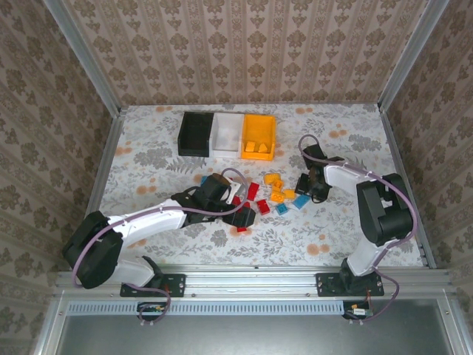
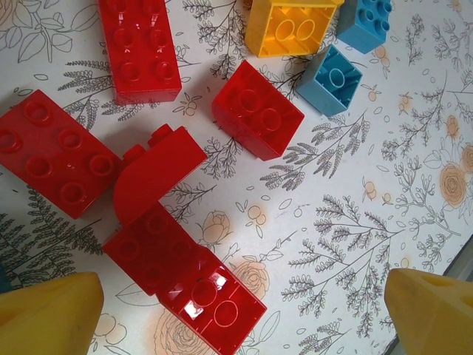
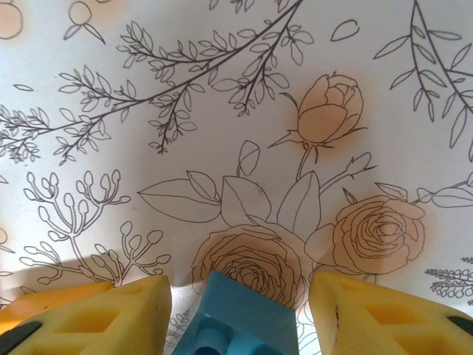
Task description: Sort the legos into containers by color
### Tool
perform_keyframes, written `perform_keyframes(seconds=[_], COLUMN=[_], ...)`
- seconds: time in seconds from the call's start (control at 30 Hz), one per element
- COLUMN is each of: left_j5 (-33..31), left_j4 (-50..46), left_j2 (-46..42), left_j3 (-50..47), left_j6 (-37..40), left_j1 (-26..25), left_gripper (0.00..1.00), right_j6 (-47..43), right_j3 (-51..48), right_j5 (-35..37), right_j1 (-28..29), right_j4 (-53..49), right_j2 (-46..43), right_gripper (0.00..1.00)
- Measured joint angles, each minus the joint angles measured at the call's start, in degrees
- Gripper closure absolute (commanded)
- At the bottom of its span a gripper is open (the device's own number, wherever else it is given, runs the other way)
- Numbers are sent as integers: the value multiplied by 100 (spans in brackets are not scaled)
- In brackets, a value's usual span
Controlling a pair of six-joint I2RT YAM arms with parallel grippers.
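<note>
Now, step in hand: by my reading, picking one blue brick (image 3: 247, 325) off the desk (image 1: 148, 170) with the right pincer (image 3: 240, 310). Sorting looks barely begun, since most legos (image 1: 260, 196) lie loose at the centre of the overhead view.
Right pincer: its yellow fingers (image 3: 111, 314) stand on either side of the blue brick with a slim gap on each side. It is not clenched on the brick as far as the wrist view shows.
Left pincer (image 2: 240, 318): released and spread wide, hovering over a cluster of red bricks (image 2: 185, 281).
Containers: black bin (image 1: 196, 137), white bin (image 1: 227, 137) and orange bin (image 1: 259, 126) sit side by side at upper centre, well apart from the pile. The orange bin holds a few orange-yellow bricks.
Next move: probably the jaws must meet the brick's flat sides squarely, then lift. Which bin takes blue I cannot tell.
Materials: the bricks are hard, glossy plastic with round studs.
Shapes: one curved red piece (image 2: 155, 174) has a rounded shoulder, and a yellow brick (image 2: 292, 29) shows its hollow underside.
Pincer tips: matte wedges with cut-outs.
Desk surface: a smooth sheet printed with flowers.
</note>
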Motion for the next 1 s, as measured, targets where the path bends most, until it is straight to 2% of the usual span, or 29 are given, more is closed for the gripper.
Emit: perform_keyframes(seconds=[0.1,0.2,0.33,0.5,0.6,0.67,0.83,1.0], left_j5=[0,0,-20,-44,-42,-42,-63,-28], left_j4=[20,26,24,31,44,44,42,44], left_j2=[0,0,0,0,0,-2,-136,-487], left_j3=[0,0,0,0,0,-2,-39,-144], left_j6=[0,0,0,0,0,0,0,-7], left_j1=[0,0,0,0,0,0,11,264], left_gripper=[0,0,0,0,0,0,0,0], right_j6=[44,70,155,262,289,319,317,227], right_j3=[-101,-170,-304,-378,-378,-378,-313,-114], right_j5=[26,31,13,9,-7,-9,-2,-28], right_j1=[66,107,192,348,389,391,391,404], right_j4=[66,96,4,-190,-210,-212,-275,-531], right_j2=[-81,-146,-326,-457,-439,-400,-400,-706], right_gripper=[45,36,36,44,59,66,70,71])
